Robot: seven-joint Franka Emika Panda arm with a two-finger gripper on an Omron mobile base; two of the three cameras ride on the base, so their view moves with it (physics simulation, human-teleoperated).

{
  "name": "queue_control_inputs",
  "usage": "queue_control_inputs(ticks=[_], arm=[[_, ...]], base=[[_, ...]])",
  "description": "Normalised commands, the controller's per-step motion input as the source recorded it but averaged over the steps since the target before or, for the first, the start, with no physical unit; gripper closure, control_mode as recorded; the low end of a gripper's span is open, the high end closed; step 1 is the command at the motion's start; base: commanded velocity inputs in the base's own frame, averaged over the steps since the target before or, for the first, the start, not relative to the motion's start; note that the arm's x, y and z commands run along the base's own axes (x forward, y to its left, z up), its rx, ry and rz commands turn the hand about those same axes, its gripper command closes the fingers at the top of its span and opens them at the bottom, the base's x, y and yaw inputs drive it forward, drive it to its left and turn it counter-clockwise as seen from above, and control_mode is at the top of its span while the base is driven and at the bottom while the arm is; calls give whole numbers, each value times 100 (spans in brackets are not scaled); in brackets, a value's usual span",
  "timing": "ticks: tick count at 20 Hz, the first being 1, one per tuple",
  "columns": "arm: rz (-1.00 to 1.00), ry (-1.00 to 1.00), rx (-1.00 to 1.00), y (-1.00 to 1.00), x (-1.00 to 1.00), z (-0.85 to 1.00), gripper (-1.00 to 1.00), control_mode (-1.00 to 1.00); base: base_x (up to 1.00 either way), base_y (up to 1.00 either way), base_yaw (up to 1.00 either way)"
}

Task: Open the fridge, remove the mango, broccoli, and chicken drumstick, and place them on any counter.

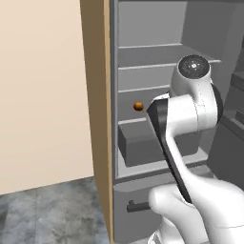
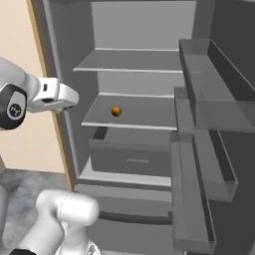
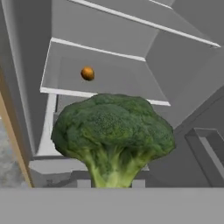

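Observation:
The fridge (image 2: 129,60) stands open, with its door swung out to the right. In the hand view a big dark green broccoli (image 3: 113,131) with a pale stem sits right in front of the camera. My gripper (image 3: 113,183) is shut on its stem, and the fingertips show on either side of it. The white hand (image 2: 57,97) hangs just outside the fridge's left edge, at middle-shelf height. The small orange mango (image 1: 138,106) (image 2: 116,111) (image 3: 87,73) lies alone on the middle shelf, to the left. The chicken drumstick and the counter are out of view.
A tan wood side panel (image 1: 97,119) runs along the fridge's left side. Below the middle shelf sits a grey crisper drawer (image 2: 132,157). Door bins (image 2: 199,149) stick out on the right. The lower drawer has a black handle (image 1: 137,207).

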Motion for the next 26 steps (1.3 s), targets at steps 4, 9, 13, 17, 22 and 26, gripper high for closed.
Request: queue_control_inputs(ticks=[4, 9, 13, 17, 22, 26], arm=[[0, 0, 0, 0, 0, 0, 100, 100], [0, 0, 0, 0, 0, 0, 100, 100], [0, 0, 0, 0, 0, 0, 100, 100], [0, 0, 0, 0, 0, 0, 100, 100], [0, 0, 0, 0, 0, 0, 100, 100], [0, 0, 0, 0, 0, 0, 100, 100]], base=[[-100, 51, -56], [-93, 46, -75], [-88, 29, -84], [-87, 26, -85], [-72, 2, -82], [-49, -13, -78]])
